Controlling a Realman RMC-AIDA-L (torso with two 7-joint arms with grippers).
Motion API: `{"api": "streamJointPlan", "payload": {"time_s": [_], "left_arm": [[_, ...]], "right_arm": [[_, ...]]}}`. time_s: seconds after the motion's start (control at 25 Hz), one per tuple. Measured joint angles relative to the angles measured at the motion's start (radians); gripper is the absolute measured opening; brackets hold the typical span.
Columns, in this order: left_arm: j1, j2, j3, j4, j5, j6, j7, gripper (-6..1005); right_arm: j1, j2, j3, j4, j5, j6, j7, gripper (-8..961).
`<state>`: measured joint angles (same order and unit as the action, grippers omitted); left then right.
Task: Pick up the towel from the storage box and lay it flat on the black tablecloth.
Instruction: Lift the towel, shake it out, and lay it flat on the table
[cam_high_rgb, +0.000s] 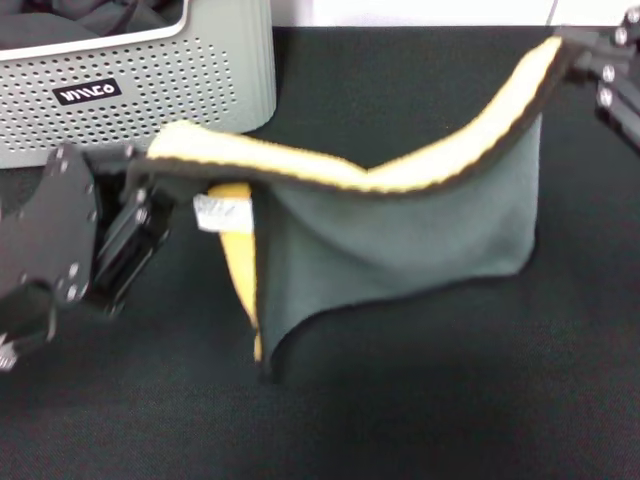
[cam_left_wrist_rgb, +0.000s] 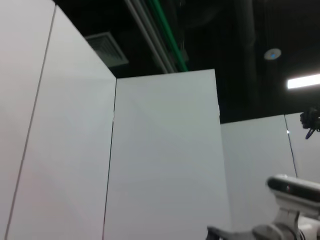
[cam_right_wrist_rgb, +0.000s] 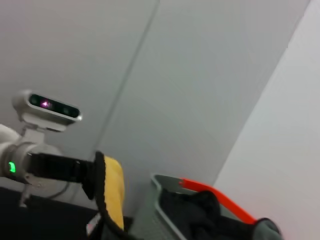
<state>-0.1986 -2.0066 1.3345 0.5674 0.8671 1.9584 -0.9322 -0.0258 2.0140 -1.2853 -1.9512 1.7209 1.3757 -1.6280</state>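
The towel (cam_high_rgb: 400, 235) hangs stretched between my two grippers above the black tablecloth (cam_high_rgb: 420, 400), grey-green side toward me, yellow side and black trim along its sagging top edge, white label near its left corner. My left gripper (cam_high_rgb: 150, 175) is shut on the towel's left corner. My right gripper (cam_high_rgb: 572, 45) is shut on the right corner, higher and farther back. The towel's lower edge hangs at or just above the cloth. The storage box (cam_high_rgb: 140, 85) stands at the back left. In the right wrist view a yellow towel corner (cam_right_wrist_rgb: 112, 192) and the box's rim (cam_right_wrist_rgb: 165, 182) show.
Dark cloth lies inside the storage box (cam_high_rgb: 80, 20). A white wall strip runs behind the table's far edge (cam_high_rgb: 430, 12). The left wrist view shows white partition panels (cam_left_wrist_rgb: 160, 160), a dark ceiling and, at the bottom right, part of my other arm with its camera.
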Motion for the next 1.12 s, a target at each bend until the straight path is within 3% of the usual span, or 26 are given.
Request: {"api": "streamJointPlan", "payload": {"time_s": [0.12, 0.44, 0.6, 0.84, 1.12], "left_arm": [[0.055, 0.003, 0.000, 0.000, 0.061, 0.044, 0.041, 31], [0.106, -0.003, 0.010, 0.006, 0.169, 0.074, 0.066, 29], [0.142, -0.005, 0.063, 0.036, 0.173, 0.080, 0.100, 29], [0.250, -0.005, 0.164, 0.172, 0.143, 0.082, 0.134, 29], [0.241, -0.006, 0.196, 0.057, 0.155, 0.078, 0.216, 28]], "right_arm": [[-0.030, 0.000, 0.008, -0.049, 0.000, 0.068, 0.039, 9], [-0.139, 0.009, 0.047, -0.081, 0.050, 0.231, 0.056, 10], [-0.198, 0.015, 0.110, -0.083, 0.157, 0.317, 0.053, 11], [-0.255, 0.016, 0.146, -0.080, 0.251, 0.375, 0.050, 11], [-0.265, 0.015, 0.083, 0.049, 0.152, 0.376, -0.028, 12]]}}
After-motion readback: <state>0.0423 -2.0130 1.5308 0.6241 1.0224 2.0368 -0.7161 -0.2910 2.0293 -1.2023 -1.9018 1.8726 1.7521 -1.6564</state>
